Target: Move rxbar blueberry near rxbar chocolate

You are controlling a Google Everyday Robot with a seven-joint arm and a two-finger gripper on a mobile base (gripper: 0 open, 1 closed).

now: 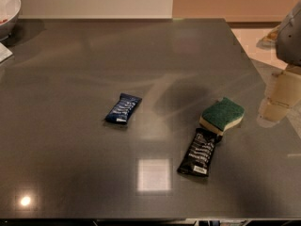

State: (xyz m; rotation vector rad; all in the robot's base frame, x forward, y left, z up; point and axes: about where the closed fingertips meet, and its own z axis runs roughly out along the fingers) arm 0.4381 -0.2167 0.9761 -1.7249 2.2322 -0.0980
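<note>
The rxbar blueberry (123, 108), a small dark blue wrapper with white lettering, lies flat near the middle of the grey table (70, 164). The rxbar chocolate (199, 152), a longer black wrapper with a white label at its near end, lies to the right and nearer the front. The two bars are well apart. My gripper (275, 108) hangs at the right edge of the view, over the table's right side. It is to the right of both bars and touches neither.
A green and yellow sponge (222, 115) lies against the far end of the chocolate bar. A white bowl (7, 11) stands at the far left corner, with a paper edge (3, 53) below it. The table's right edge runs diagonally past the arm.
</note>
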